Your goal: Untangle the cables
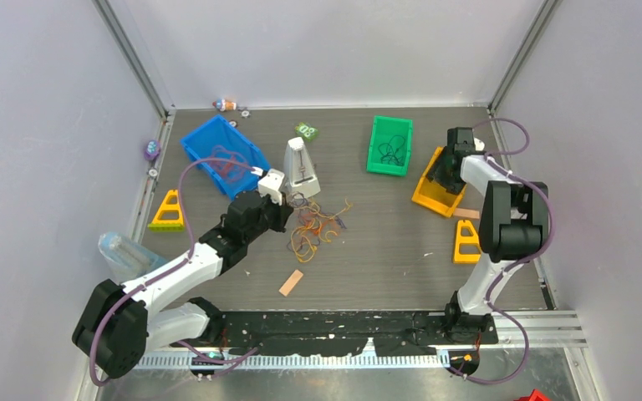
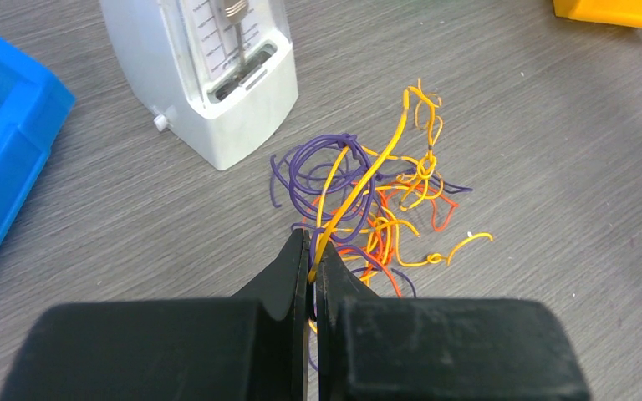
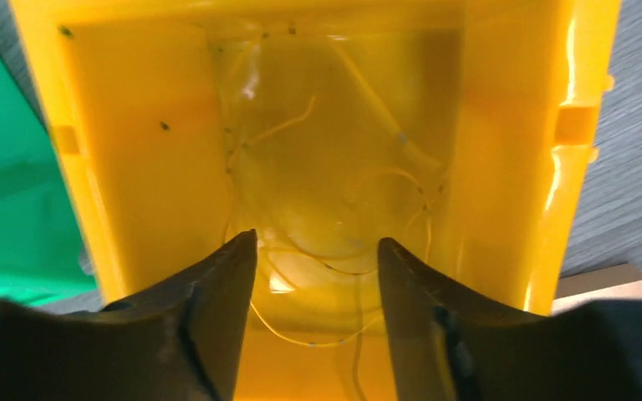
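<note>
L gripper (image 2: 313,255) pinching yellow cable (image 2: 379,159) mid-frame, should pull slow, up & away from tangle (image 2: 359,217); R gripper (image 3: 318,251) spread over yellow bin (image 3: 134,125).

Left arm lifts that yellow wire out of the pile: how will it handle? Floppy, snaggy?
Probably springy rather than limp: the yellow wire holds its kinks and arcs up from the shut left pincer. Likely snaggy: it runs through loops of the tangle, so the pile may drag along. Looks light, and thin enough to slip.
</note>
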